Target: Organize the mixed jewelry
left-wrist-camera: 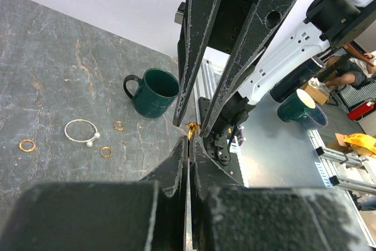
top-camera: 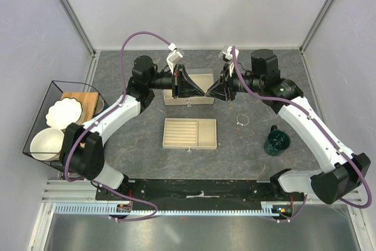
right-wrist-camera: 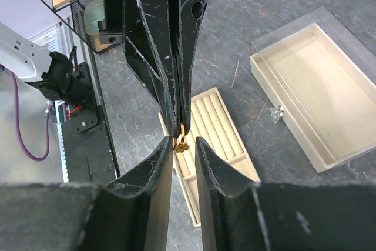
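A dark grey, stone-patterned counter [top-camera: 135, 157] carries a beige slotted tray [top-camera: 189, 132] near its middle, lying flat with a small clear knob at its near edge. Behind it sits a shallow beige box [right-wrist-camera: 320, 95] – open, cream-lined, a drawer sitting partly inside its clear case. To the right of the tray, well apart from it, a dark green mug [top-camera: 276, 141] stands upright with its handle turned to the far side. Off the counter's left edge is a black wire basket [top-camera: 36, 119] holding a white scalloped dish [top-camera: 63, 113], a plain cream bowl [top-camera: 47, 143] and a wooden board [top-camera: 82, 101] – the dish overlapping the board.
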